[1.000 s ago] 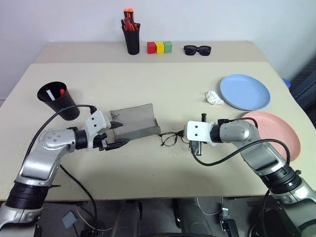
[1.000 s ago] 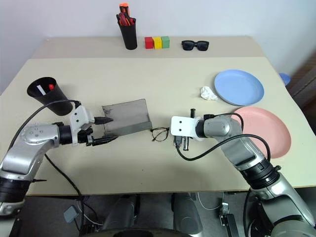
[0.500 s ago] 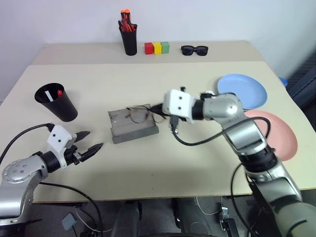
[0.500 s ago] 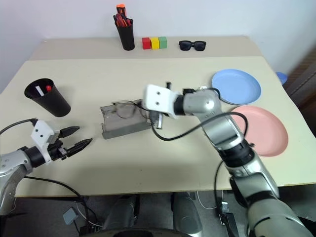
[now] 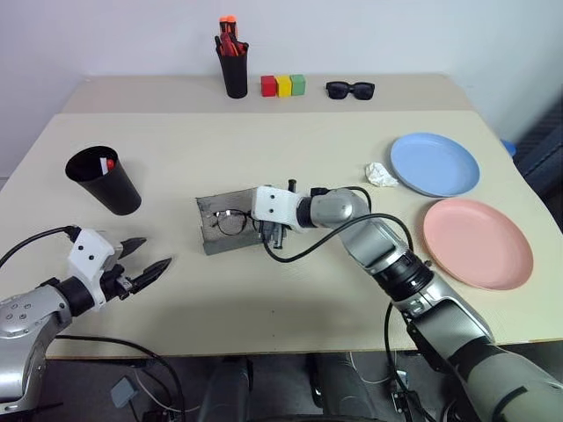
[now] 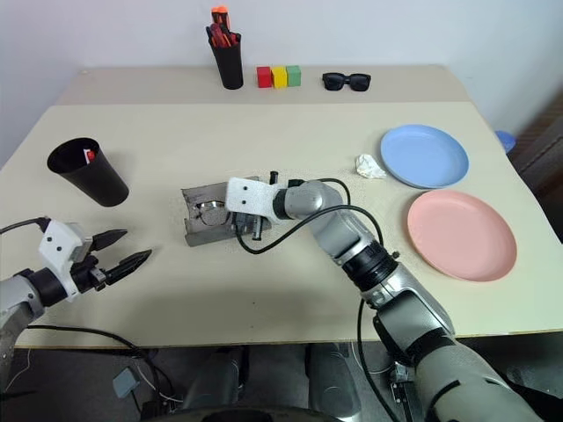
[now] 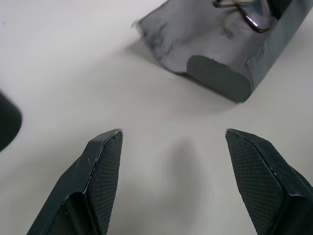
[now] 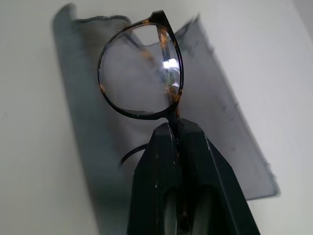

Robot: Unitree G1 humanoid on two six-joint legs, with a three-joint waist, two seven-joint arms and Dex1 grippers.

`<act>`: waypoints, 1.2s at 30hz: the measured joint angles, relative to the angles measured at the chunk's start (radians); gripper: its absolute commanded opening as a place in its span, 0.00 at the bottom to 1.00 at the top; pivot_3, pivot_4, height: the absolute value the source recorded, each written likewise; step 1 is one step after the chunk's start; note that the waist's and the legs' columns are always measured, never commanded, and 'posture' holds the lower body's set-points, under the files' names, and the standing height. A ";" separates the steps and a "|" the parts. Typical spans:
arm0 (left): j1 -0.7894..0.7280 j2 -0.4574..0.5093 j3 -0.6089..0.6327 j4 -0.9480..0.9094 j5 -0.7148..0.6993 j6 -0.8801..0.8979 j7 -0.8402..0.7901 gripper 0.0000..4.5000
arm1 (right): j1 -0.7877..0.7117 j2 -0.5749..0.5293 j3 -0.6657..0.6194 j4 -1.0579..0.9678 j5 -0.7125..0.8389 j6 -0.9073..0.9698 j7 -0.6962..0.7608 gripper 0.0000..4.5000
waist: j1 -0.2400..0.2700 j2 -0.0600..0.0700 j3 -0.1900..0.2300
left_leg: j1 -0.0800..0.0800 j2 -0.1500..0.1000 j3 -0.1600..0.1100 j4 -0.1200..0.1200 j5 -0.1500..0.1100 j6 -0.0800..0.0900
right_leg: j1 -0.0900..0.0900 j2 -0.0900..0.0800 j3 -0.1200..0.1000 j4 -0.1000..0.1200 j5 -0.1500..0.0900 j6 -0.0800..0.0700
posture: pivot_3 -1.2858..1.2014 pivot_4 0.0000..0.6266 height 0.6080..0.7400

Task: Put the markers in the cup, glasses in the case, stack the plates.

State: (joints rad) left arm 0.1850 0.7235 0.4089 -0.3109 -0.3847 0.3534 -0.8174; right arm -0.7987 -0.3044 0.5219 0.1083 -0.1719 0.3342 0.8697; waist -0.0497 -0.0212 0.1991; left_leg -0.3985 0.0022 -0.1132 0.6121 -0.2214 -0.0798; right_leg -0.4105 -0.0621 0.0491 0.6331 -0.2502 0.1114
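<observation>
Near the table's front left corner, the left gripper [image 5: 142, 260] is held just above the bare top, its fingers [image 7: 104, 166] spread wide on nothing. Toward the table's middle, the glasses [image 5: 230, 221] are pinched at the bridge by the right gripper [image 8: 173, 128], its jaws pressed together on the frame, over the open grey case [image 5: 214, 231]. A clean finish would be had if the frame were lowered flat into the tray, inside its raised front wall, before the grip is eased. Open room is left in front of the case and to its right. The black cup [image 5: 104, 179], markers [image 5: 106, 164] inside, stands near the left edge; the pink plate [image 5: 478, 243] and blue plate [image 5: 435, 163] lie unstacked by the right edge.
</observation>
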 measured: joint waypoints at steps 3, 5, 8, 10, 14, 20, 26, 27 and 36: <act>-0.053 0.000 -0.007 -0.006 -0.030 0.042 0.012 0.65 | 0.005 0.011 -0.006 -0.046 0.002 0.032 0.000 0.60 | -0.001 0.000 0.000 | 0.000 0.000 0.000 0.000 0.000 0.000 | 0.000 0.000 0.000 0.001 0.001 0.001 | 0.52 0.24 1.00; -0.158 -0.001 -0.040 0.009 -0.052 0.113 0.038 0.47 | 0.006 0.027 -0.032 -0.084 0.003 0.049 -0.023 0.62 | 0.006 0.000 0.000 | 0.001 0.000 0.000 0.001 0.000 0.000 | 0.001 0.000 0.000 0.001 0.001 0.002 | 0.52 0.24 1.00; -0.333 -0.029 -0.105 0.053 -0.046 0.177 0.109 0.25 | 0.007 0.041 -0.065 -0.141 0.025 0.071 -0.037 0.62 | 0.012 0.000 0.000 | 0.001 -0.001 -0.001 0.002 0.000 0.000 | 0.003 0.000 -0.001 0.000 0.001 0.002 | 0.52 0.24 1.00; -0.486 -0.076 -0.161 0.120 -0.033 0.240 0.180 0.25 | 0.019 0.031 -0.088 -0.189 0.048 0.076 -0.033 0.62 | 0.015 -0.001 -0.001 | 0.001 -0.001 -0.001 0.003 0.000 0.000 | 0.003 -0.001 -0.001 0.000 0.001 0.003 | 0.52 0.24 1.00; -0.746 -0.151 -0.266 0.299 0.012 0.370 0.283 0.25 | 0.087 -0.043 -0.129 -0.275 0.085 0.067 -0.008 0.62 | 0.016 -0.002 -0.001 | 0.001 -0.002 -0.001 0.002 0.000 0.000 | 0.003 -0.001 -0.001 0.000 0.001 0.003 | 0.52 0.24 1.00; -0.992 -0.232 -0.364 0.631 0.062 0.497 0.323 0.25 | 0.181 -0.163 -0.189 -0.381 0.137 0.054 0.032 0.62 | 0.005 -0.001 0.000 | 0.000 -0.002 -0.003 0.002 0.000 0.000 | 0.001 0.000 -0.001 0.003 0.001 0.003 | 0.52 0.24 1.00; -1.078 -0.212 -0.474 0.787 0.092 0.525 0.150 0.25 | 0.304 -0.273 -0.319 -0.517 0.215 0.136 0.043 0.62 | 0.003 -0.001 0.000 | -0.001 -0.002 -0.001 0.001 0.000 0.000 | 0.001 0.000 -0.001 0.001 0.001 0.003 | 0.52 0.24 1.00; -1.077 -0.201 -0.485 0.786 0.094 0.516 0.117 0.25 | 0.321 -0.280 -0.339 -0.528 0.230 0.154 0.042 0.62 | 0.003 -0.001 0.000 | 0.000 -0.001 -0.001 0.001 0.000 0.000 | 0.001 0.000 -0.001 0.002 0.001 0.003 | 0.52 0.24 1.00; -0.919 -0.074 -0.562 0.503 0.107 0.441 -0.108 0.25 | 0.348 -0.292 -0.377 -0.564 0.276 0.219 -0.022 0.62 | 0.005 -0.001 0.000 | 0.000 -0.001 -0.001 0.001 0.000 0.000 | 0.001 -0.001 0.000 0.001 0.001 0.003 | 0.52 0.24 1.00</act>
State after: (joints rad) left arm -0.7342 0.6491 -0.1535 0.1926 -0.2775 0.7949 -0.9254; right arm -0.4511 -0.5964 0.1446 -0.4557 0.1038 0.5528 0.8476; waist -0.0449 -0.0220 0.1987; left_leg -0.3988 0.0007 -0.1142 0.6135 -0.2212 -0.0796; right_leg -0.4091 -0.0629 0.0490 0.6341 -0.2492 0.1145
